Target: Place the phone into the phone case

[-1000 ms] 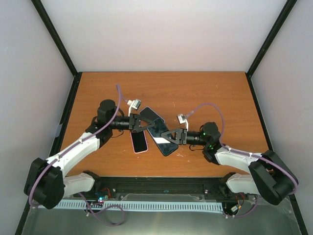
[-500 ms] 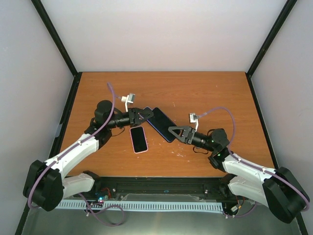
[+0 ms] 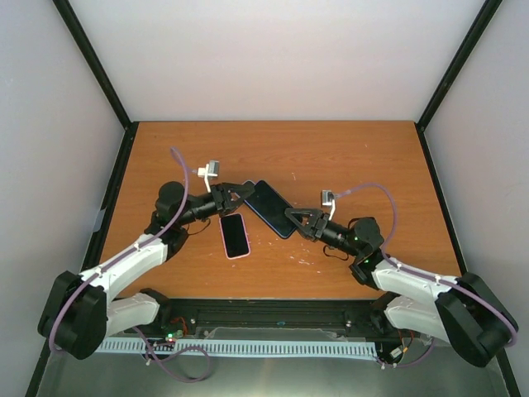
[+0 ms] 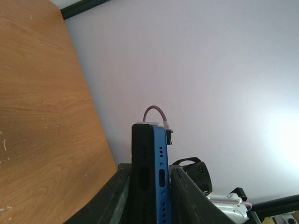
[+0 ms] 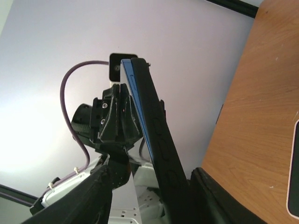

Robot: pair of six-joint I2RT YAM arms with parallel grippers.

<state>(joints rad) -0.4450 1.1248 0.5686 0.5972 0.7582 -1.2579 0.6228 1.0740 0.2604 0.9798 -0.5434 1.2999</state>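
Top view: a second ago two dark slabs lay crossed between the arms. Now one shows, the phone [image 3: 269,207], slanting from upper left to lower right over the worktop [image 3: 355,157], and a corner of the other at its upper left. The left tool [image 3: 238,194] grips its upper-left end, a little further up and left than before. The right tool [image 3: 295,217], as half a second ago, is at its lower-right end. The pink-rimmed phone [image 3: 235,236] lies flat on the worktop in the same spot as before, just below the left tool and apart from it. The held phone is clear of the worktop.

Left wrist view: the blue end of the phone [image 4: 161,177], with its port and speaker holes, stands between the fingers [image 4: 114,200]. The black phone case [image 4: 141,172] lies flat against its left side. The tool is clamped on the pair, one finger on the case and the other on the phone.

Right wrist view: the stacked pair runs up and away from the right tool to the left tool [image 5: 117,116], which pinches the far end. The right tool's jaws stand apart: one finger sits close beside the black case [image 5: 156,135], and a clear gap separates the other from the blue phone [image 5: 135,102]. The pink-rimmed phone [image 5: 293,172] shows at the right edge, on the worktop
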